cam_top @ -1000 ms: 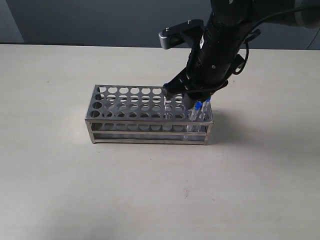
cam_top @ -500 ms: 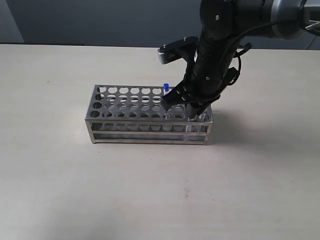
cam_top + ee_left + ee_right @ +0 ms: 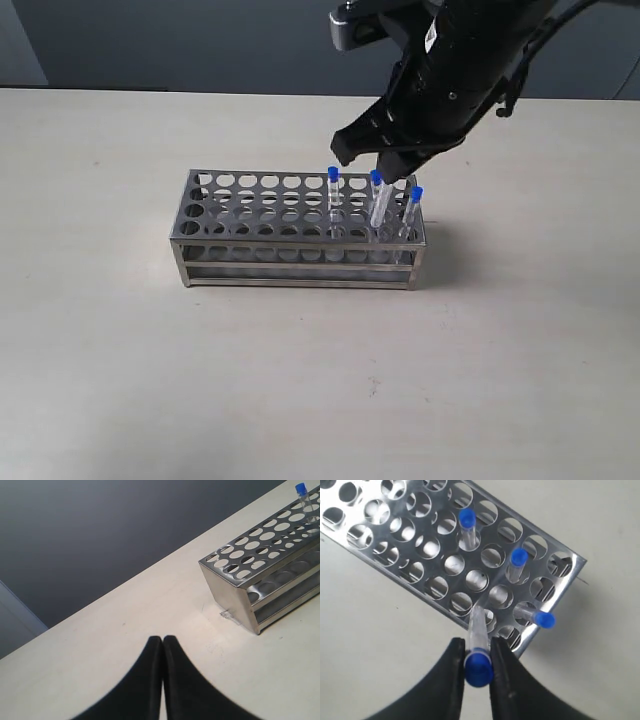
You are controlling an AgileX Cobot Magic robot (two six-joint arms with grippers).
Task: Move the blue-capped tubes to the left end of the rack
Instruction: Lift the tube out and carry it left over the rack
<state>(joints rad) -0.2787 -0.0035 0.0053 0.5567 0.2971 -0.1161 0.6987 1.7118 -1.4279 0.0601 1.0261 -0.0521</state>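
Matte cream table (image 3: 300, 380) w/ faint specks. On it stands the rack (image 3: 300, 228): shiny silver sheet metal, rectangular, top plate pierced w/ rows of round holes, open sides w/ horiz. bars.

The blue-capped tubes (image 3: 333, 195) are all at the rack's right end. They are thin clear plastic w/ bright blue caps that stand above the top plate. Ext. view shows three caps. Right wrist view shows four tubes: one upright (image 3: 467, 517), one leaning a bit (image 3: 518, 557), one tilted hard toward the rack's end (image 3: 545, 620), and the held tube (image 3: 477, 630).

Right gripper (image 3: 478, 672) has smooth black curved fingers set narrow, pinching the held tube at its cap. The tube's lower end is lifted out, clear above the top plate.

Right arm is black and angles down from upper right over the rack's right end.

Left gripper (image 3: 162, 645) has its fingers pressed together w/ nothing between, well above bare table off the rack's left end.

Dark grey wall (image 3: 150, 40) behind.
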